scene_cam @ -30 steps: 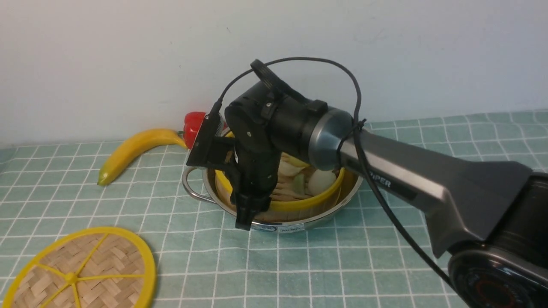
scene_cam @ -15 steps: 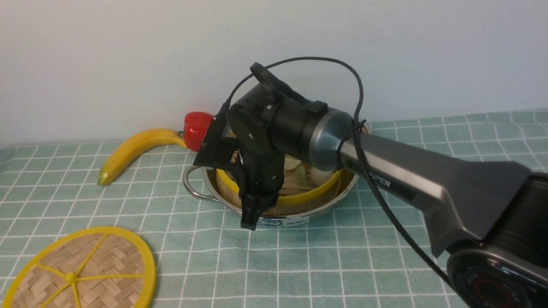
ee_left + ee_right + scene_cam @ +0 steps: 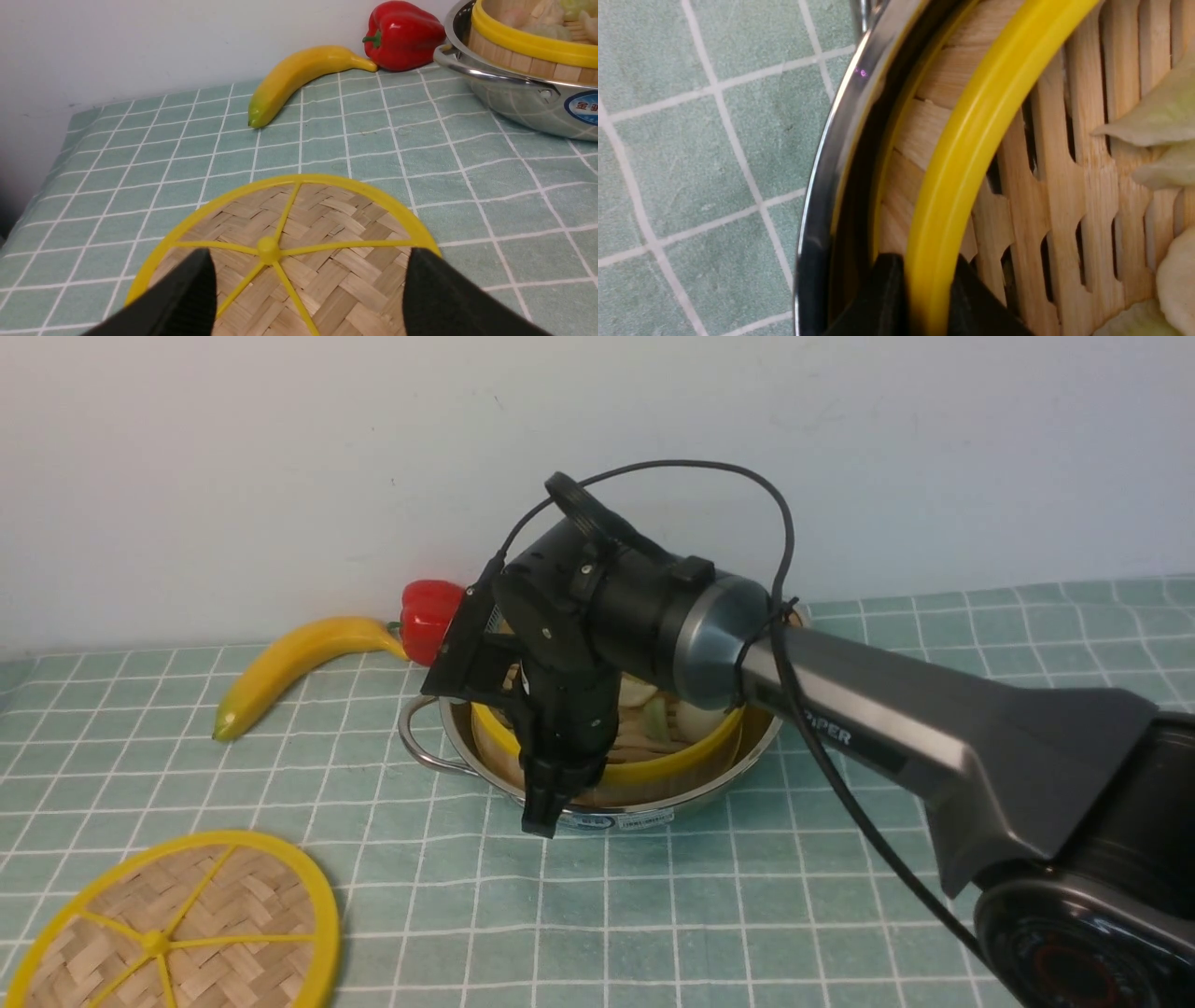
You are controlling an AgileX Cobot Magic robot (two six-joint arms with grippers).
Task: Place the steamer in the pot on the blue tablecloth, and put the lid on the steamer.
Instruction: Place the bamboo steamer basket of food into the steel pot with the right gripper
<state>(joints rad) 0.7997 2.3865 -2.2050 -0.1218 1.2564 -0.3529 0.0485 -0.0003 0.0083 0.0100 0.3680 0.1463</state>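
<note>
The steamer (image 3: 672, 770), a bamboo basket with a yellow rim and toy dumplings inside, sits in the shiny pot (image 3: 747, 761) on the blue tablecloth (image 3: 747, 915). My right gripper (image 3: 551, 803) reaches down at the steamer's near left side. In the right wrist view, the right gripper (image 3: 924, 263) is shut on the steamer's yellow rim (image 3: 971, 140), one finger on each side, just inside the pot wall (image 3: 831, 154). The lid (image 3: 187, 924), a flat woven disc with yellow spokes, lies at the front left. My left gripper (image 3: 308, 289) is open short of the lid (image 3: 280, 219), not touching it.
A banana (image 3: 289, 667) and a red bell pepper (image 3: 429, 616) lie behind and left of the pot, by the white wall. The pot's wire handle (image 3: 415, 747) sticks out to the left. My right arm (image 3: 934, 737) stretches across the right half of the cloth.
The pot and steamer have shifted slightly away. My right gripper followed, moving a little right; its jaws have narrowed onto the rim. The lid has not moved.
</note>
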